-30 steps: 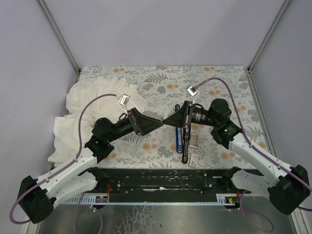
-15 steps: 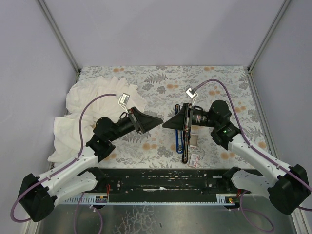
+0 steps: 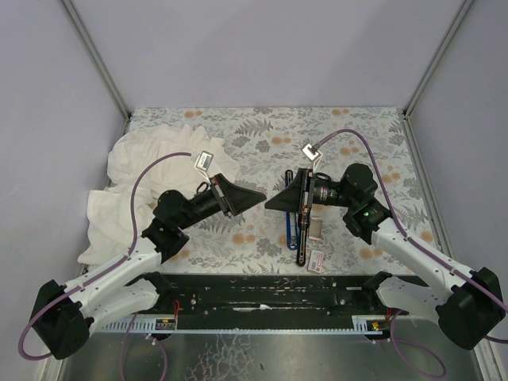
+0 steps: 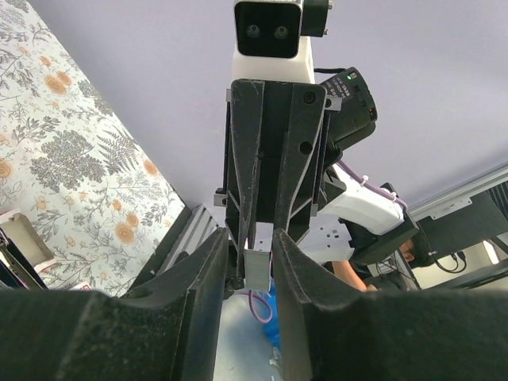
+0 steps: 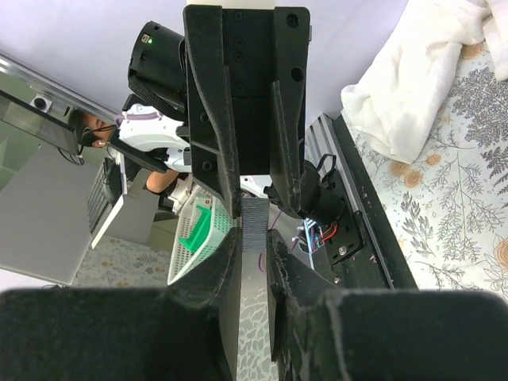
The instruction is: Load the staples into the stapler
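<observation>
A short silvery-grey strip of staples (image 5: 255,222) hangs in the air between my two grippers, which meet tip to tip over the table's middle. My right gripper (image 3: 270,204) is shut on the strip's end (image 5: 254,246). My left gripper (image 3: 260,194) straddles the other end (image 4: 258,270), with a gap on one side. The blue and black stapler (image 3: 297,226) lies open on the table, just right of the tips. The tiny white box with a red label (image 3: 317,260) lies near its front end.
A large white cloth (image 3: 151,171) is heaped at the left and also shows in the right wrist view (image 5: 413,71). A small pale block (image 3: 315,228) lies right of the stapler. The black base rail (image 3: 262,290) runs along the near edge.
The two gripper tips have shifted slightly where they meet: the left tip sits a little farther back, the right a little nearer. The strip stays between them. The stapler and box have not moved.
</observation>
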Controlling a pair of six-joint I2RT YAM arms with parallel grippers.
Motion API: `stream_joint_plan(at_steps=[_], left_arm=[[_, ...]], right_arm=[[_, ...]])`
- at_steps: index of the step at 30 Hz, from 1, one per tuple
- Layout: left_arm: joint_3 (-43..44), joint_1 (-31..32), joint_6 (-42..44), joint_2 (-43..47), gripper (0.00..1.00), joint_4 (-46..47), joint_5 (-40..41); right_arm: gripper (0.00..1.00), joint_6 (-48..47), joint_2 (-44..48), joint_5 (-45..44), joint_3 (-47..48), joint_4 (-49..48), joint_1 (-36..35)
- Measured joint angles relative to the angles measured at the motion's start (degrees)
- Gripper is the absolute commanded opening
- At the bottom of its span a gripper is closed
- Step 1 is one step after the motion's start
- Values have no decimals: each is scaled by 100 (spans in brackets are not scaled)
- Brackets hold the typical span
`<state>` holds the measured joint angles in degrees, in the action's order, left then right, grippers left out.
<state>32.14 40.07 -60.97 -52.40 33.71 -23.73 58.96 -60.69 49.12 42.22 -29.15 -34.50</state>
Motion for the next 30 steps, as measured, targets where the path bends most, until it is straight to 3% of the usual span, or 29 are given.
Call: stream_joint_plan(at_steps=[10, 17, 20, 24, 30], left_arm=[[2, 0, -35, -4, 17, 11, -70], [2, 0, -33, 20, 13, -59, -87], [9, 0, 24, 98, 13, -208, -61], [271, 2, 374, 269, 13, -1058, 162], [1351, 7, 1353, -48, 14, -3436, 975]], right_arm=[[21, 4, -2, -4, -55, -11, 2], [58, 2, 4, -83, -103, 15, 0], [68, -83, 79, -256, -144, 168, 0], [79, -369, 372, -605, -157, 608, 2], [81, -1255, 883, -1591, -125, 1845, 2]])
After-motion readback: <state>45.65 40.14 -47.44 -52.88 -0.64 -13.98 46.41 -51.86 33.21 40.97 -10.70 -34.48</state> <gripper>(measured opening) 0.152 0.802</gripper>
